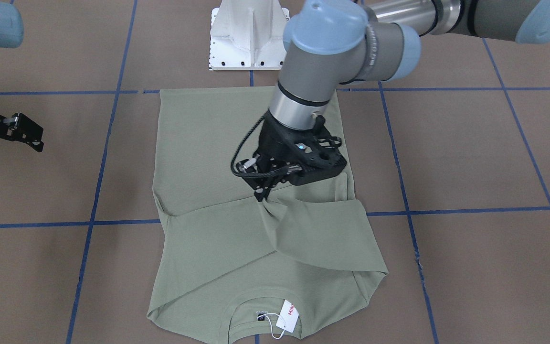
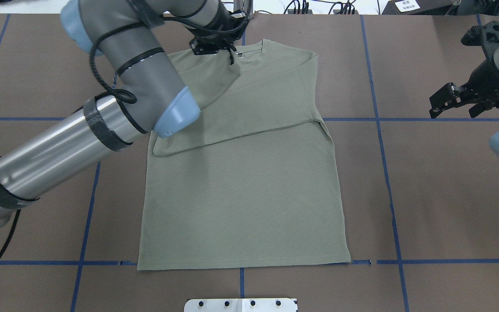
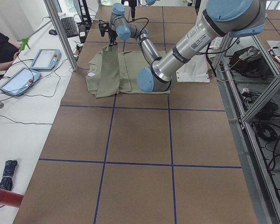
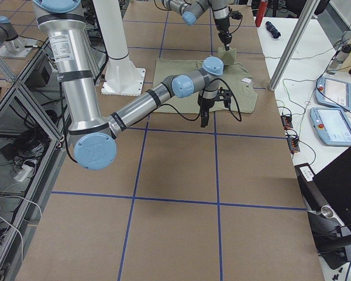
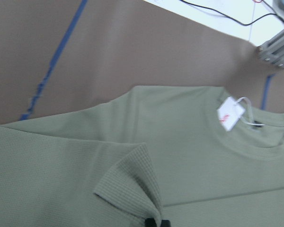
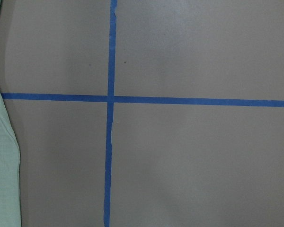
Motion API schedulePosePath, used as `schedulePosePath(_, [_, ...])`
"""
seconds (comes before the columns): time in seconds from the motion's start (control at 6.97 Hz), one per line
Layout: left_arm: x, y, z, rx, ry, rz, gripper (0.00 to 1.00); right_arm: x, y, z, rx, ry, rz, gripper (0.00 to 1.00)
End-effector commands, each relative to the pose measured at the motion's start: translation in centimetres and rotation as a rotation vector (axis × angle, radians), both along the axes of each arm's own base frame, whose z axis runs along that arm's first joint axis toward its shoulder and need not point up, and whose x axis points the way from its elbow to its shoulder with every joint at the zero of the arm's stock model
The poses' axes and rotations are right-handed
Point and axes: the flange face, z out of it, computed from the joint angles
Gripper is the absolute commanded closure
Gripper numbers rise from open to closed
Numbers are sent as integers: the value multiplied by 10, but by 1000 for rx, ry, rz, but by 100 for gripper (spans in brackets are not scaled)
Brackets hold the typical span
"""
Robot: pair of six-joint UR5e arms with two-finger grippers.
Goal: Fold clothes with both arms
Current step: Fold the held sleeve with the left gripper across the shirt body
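The left end effector (image 1: pixel 261 196), clamped on the sleeve (image 1: pixel 322 234) of the shirt (image 1: pixel 198 143) at frame centre, should lay it flat without dragging, while the right end effector (image 2: pixel 455 106) hangs open at the overhead view's right edge.

Shirt (image 2: pixel 241 195) lies flat mid-table (image 2: pixel 427 195), with the hem nearest the base pedestal (image 1: pixel 248 33) and the collar on the far side. I note the hang tag (image 1: pixel 288 315) and neck label (image 1: pixel 261 317) inside the collar, tag just left of the label. Right sleeve lies folded across the chest toward the left side. Left gripper (image 1: pixel 261 195) stands over the chest, near of the collar, pinching a bunched sleeve end that rises off the layers beneath. Right gripper (image 2: pixel 455 107) I find well right of the shirt, over bare table, apart from the fabric.
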Motion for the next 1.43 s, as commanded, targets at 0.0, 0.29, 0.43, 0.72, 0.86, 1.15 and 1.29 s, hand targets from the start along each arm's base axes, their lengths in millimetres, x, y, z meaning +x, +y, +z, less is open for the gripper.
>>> schedulePosePath(0.0, [66,44,-15,-2,43,24,100,0,-1,0,-1,0,1,0])
schedulePosePath(0.29, [89,37,-4,-9,54,24,100,0,-1,-3,0,-2,5,0])
schedulePosePath(0.43, [99,42,0,-32,54,23,100,-1,-1,-2,-1,-2,3,0])
schedulePosePath(0.72, [183,95,-29,-130,68,-25,46,-4,-5,-2,-1,-2,2,0])
schedulePosePath(0.86, [214,112,-49,-65,121,-71,0,-5,-5,-2,-7,-3,5,0])
schedulePosePath(1.15, [215,113,-30,-22,124,-61,0,-5,-4,-6,-10,-12,8,0])
schedulePosePath(1.29, [213,111,-16,30,85,-40,0,-5,-3,-9,-2,-20,7,0])
